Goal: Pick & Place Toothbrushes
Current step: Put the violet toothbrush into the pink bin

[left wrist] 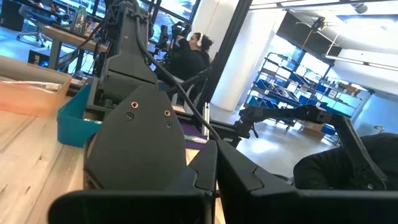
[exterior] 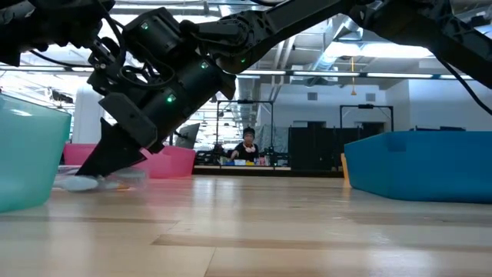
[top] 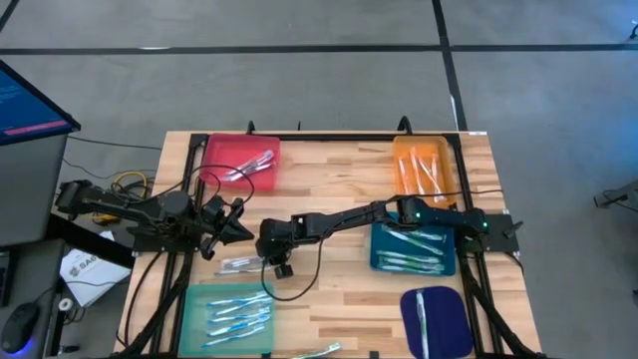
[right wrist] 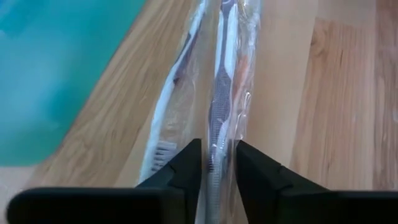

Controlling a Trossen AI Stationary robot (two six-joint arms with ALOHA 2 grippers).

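Two wrapped toothbrushes (top: 237, 265) lie side by side on the wooden table, just beyond the light teal tray (top: 194, 299). My right gripper (right wrist: 218, 163) reaches in from the right and slants down onto them, closed on the clear-wrapped toothbrush (right wrist: 221, 81). The other toothbrush (right wrist: 176, 99) lies beside it, touched by nothing. In the low view the right gripper's fingertips (exterior: 86, 165) come down to the table. My left gripper (top: 237, 225) hangs shut and empty to the left of the right gripper. My right gripper pinches the wrapped toothbrush between its two fingers at the bristle-head end. The fingers slant down from the table's right and point along the brush. The brush lies flat on the table, stretching away from the fingers.
A pink tray (top: 242, 163) with toothbrushes stands far left, an orange tray (top: 427, 168) far right. A blue tray (top: 414, 249) lies under the right arm, a dark blue tray (top: 436, 321) near right. A person sits in the room behind.
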